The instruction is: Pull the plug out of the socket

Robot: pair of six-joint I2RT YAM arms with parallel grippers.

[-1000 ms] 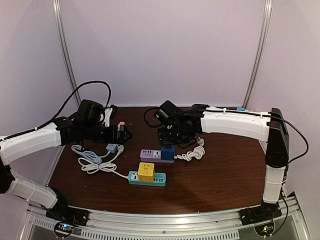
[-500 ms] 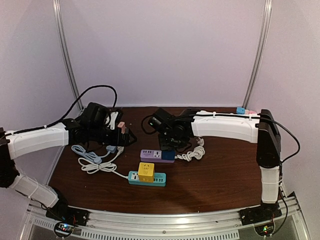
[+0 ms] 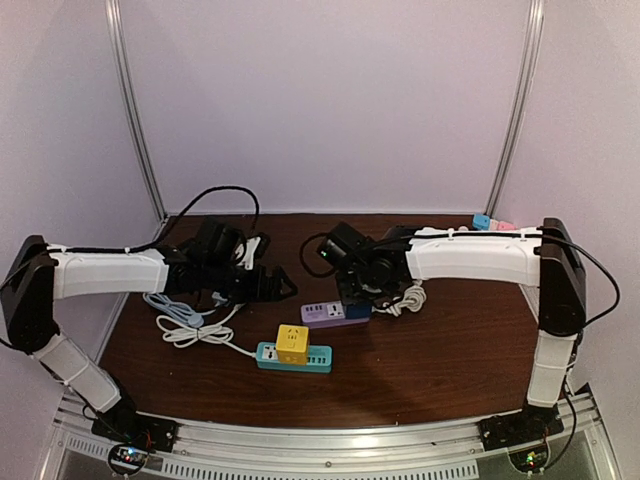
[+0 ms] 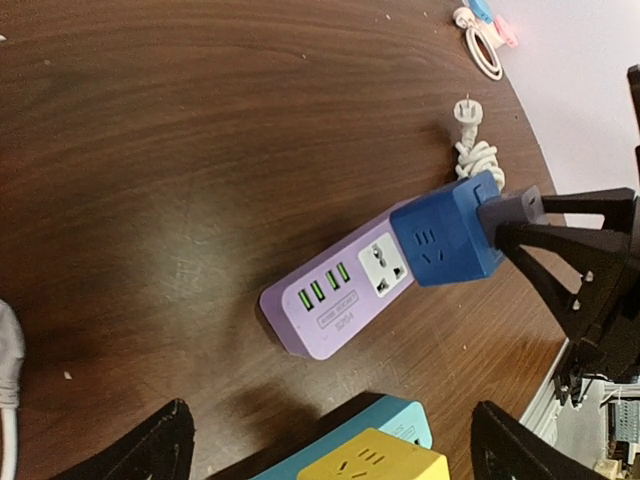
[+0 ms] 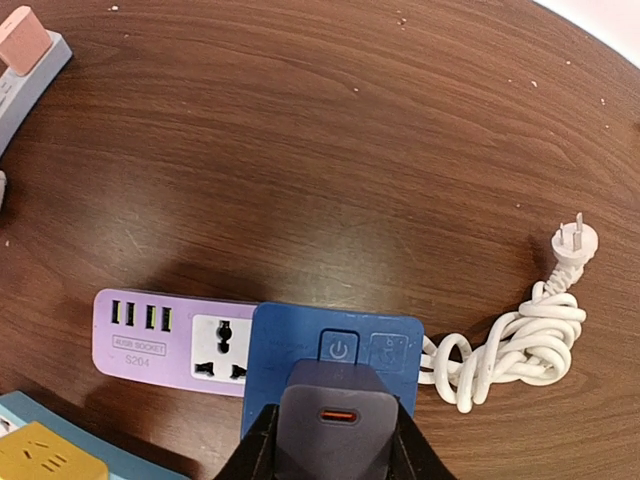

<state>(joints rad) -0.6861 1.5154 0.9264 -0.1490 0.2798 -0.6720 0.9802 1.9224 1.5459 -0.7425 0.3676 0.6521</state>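
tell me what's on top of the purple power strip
A blue adapter cube sits on one end, a dark plug in it clamped by the right gripper. The purple strip's face under the cube is hidden.

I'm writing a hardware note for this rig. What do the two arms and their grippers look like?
The left arm and right arm have white shells with black joints and wrists; a black cable runs along each. The left gripper and right gripper are black, with open, hollow triangular-frame fingers.
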